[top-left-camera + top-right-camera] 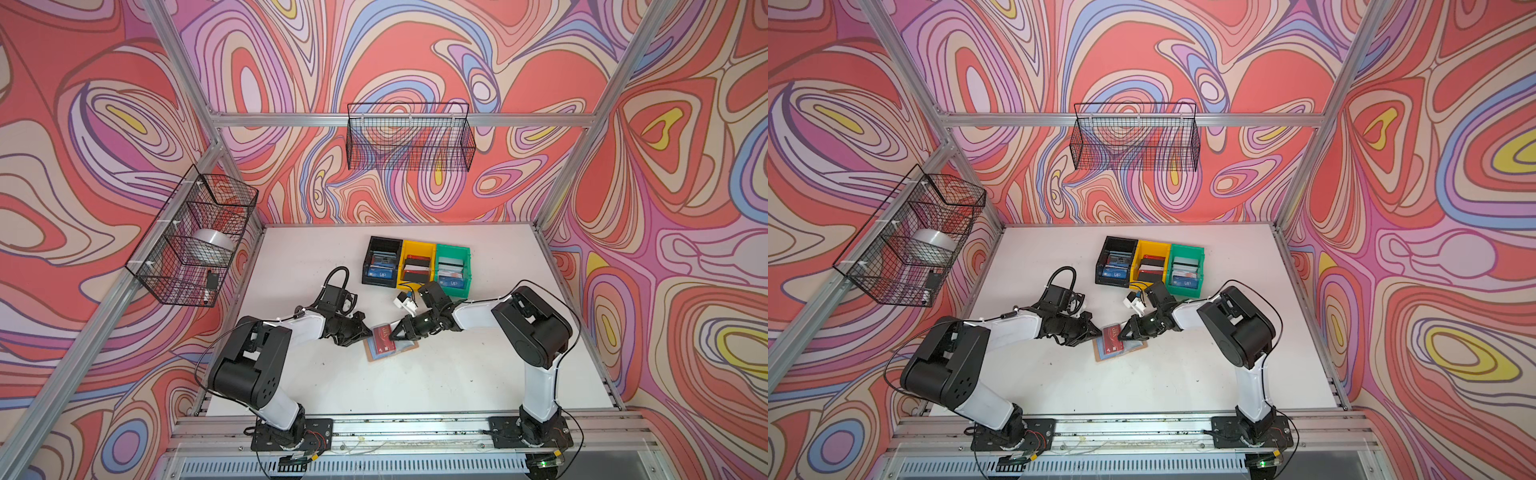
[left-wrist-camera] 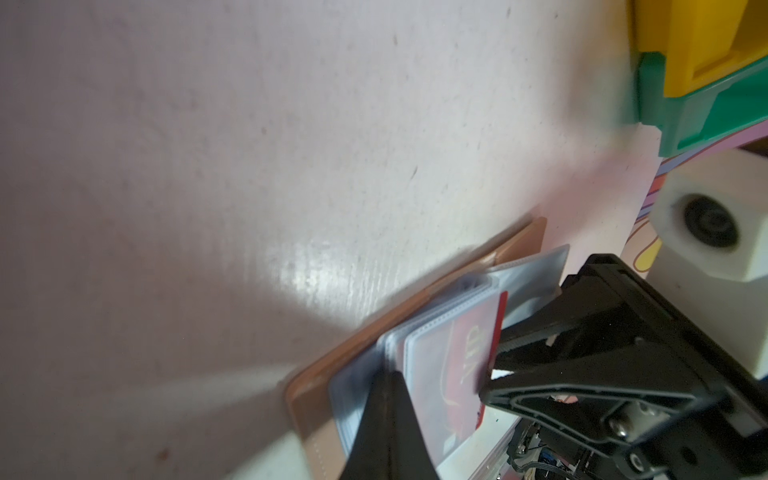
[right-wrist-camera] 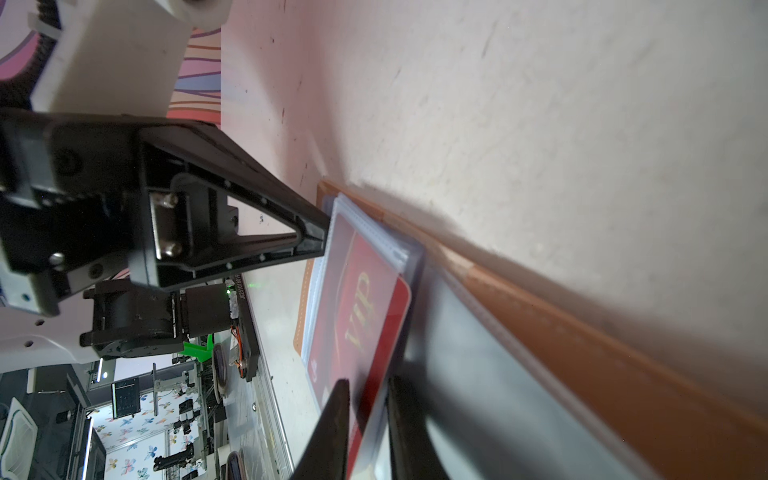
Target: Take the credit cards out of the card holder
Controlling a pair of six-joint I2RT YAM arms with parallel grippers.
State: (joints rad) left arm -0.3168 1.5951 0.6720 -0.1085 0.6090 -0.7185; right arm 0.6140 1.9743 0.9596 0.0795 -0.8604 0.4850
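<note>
Cards deeper in the clear sleeves cannot be made out, and black fingers cut off one end of the red credit card. This glossy, round-cornered card, lettered "VIP" in gold, juts from a sleeve into the right pincer, whose jaws are closing on it, a narrow gap apart. The left pincer, jaws together, touches the sleeves' edge. Under both, the tan stitched card holder lies open on the table.
</note>
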